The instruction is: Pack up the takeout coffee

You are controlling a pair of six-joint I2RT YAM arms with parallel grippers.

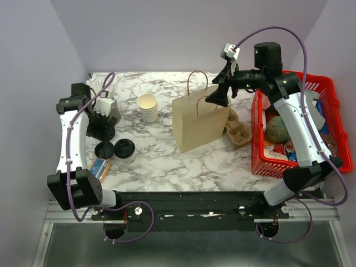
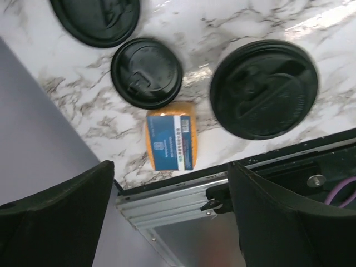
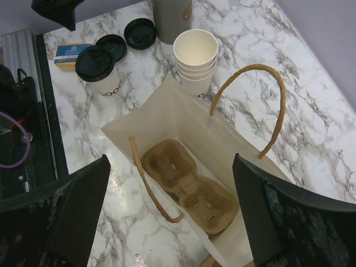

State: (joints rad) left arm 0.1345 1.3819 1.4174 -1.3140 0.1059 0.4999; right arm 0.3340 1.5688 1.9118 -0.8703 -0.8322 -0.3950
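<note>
Beside the upright brown paper bag [image 1: 200, 119], on the left arm's side and nearer the front edge of the marble tabletop [image 1: 183, 164], stands the task's thing: one small white paper cup with a round black plastic lid, the takeout coffee [image 1: 124, 150]. It is well apart from the bag and not yet packed.

The left hand [image 2: 169, 172] hangs over that group, fingers spread wide and empty. In its wrist view the coffee lies off to one side of the gap, so the hand seems placed to line up and descend on the cup.

The right hand [image 3: 171, 161] hovers above the bag's mouth, also wide open and holding nothing, probably to watch or steady the opening.

The bag stands with its mouth open and its two handles up. One moulded brown pulp cup carrier [image 3: 189, 189] lies flat on its floor, presumably so that the cup can be lowered in upright and seated.

**Counts**
- **Beside the coffee:** two loose black plastic lids [image 3: 139, 32] and one orange-and-blue packet [image 2: 171, 142].
- **Behind them, just beside the bag:** one stack of lidless white paper cups [image 1: 147, 107], about four.
- **On the bag's far side:** at least one more pulp carrier [image 1: 236, 132], then one red plastic basket [image 1: 257, 133] of groceries.
</note>
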